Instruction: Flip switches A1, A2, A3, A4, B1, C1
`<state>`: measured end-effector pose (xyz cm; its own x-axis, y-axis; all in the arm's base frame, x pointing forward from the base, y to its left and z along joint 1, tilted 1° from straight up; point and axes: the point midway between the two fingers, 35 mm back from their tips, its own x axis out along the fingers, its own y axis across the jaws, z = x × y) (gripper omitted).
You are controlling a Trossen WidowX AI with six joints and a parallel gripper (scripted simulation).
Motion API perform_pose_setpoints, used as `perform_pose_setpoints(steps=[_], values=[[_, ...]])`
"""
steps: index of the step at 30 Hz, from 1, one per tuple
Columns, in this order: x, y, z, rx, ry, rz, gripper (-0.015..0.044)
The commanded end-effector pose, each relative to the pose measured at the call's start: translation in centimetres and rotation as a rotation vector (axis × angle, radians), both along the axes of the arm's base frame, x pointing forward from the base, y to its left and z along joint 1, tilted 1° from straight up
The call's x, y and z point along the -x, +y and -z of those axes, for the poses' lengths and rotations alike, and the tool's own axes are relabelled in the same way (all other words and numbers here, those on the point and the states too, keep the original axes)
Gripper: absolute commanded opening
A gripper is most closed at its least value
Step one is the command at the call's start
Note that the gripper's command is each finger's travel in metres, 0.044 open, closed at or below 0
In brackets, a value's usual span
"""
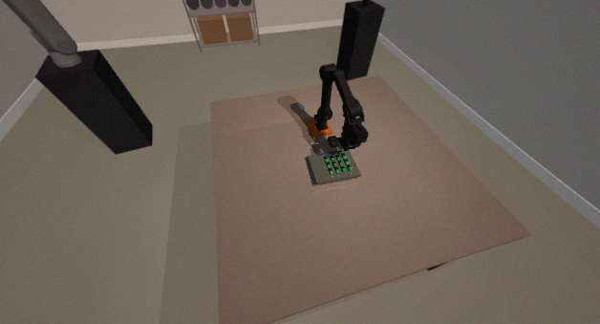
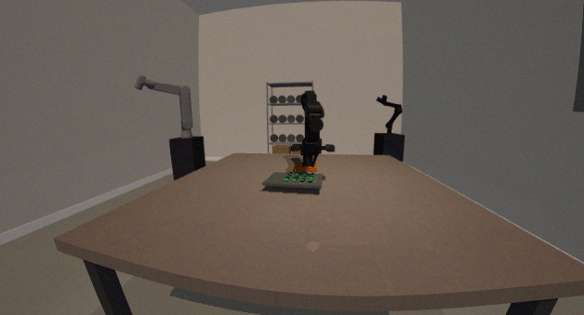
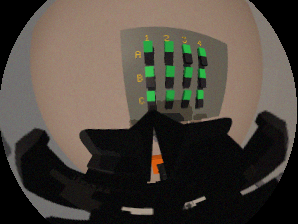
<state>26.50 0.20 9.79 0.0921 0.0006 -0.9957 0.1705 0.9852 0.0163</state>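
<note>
One black six-joint arm, mounted on an orange base plate: raised at the shoulder, folded over at the top, its forearm coming down toward the panel. One black parallel-jaw gripper: closed, nothing held, its fingertips drawn together at the front, with a narrow slit visible behind them in the wrist view.

One flat grey-green rectangular switch panel, lying on the brown table, on the side of the base plate away from the arm's foot. Twelve green-and-black rocker switches, in three rows of four, marked A to C and 1 to 4 in yellow. In the wrist view the panel lies beyond the fingertips, which appear just below switch C1.

Obscured: the panel's near edge, partly behind the gripper in the wrist view. Indistinct: the tilt of each switch; the gap between fingertips and panel; the panel's lettering in the top and exterior views.
</note>
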Motion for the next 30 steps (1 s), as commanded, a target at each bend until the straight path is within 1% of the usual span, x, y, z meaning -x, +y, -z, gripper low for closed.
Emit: perform_pose_setpoints(steps=[1, 16, 30], values=[[0.1, -0.1, 1.1, 0.004, 0.001, 0.004, 0.0000], [0.0, -0.1, 2.6, 0.004, 0.001, 0.004, 0.0000], [0.0, -0.1, 2.6, 0.004, 0.001, 0.004, 0.0000]])
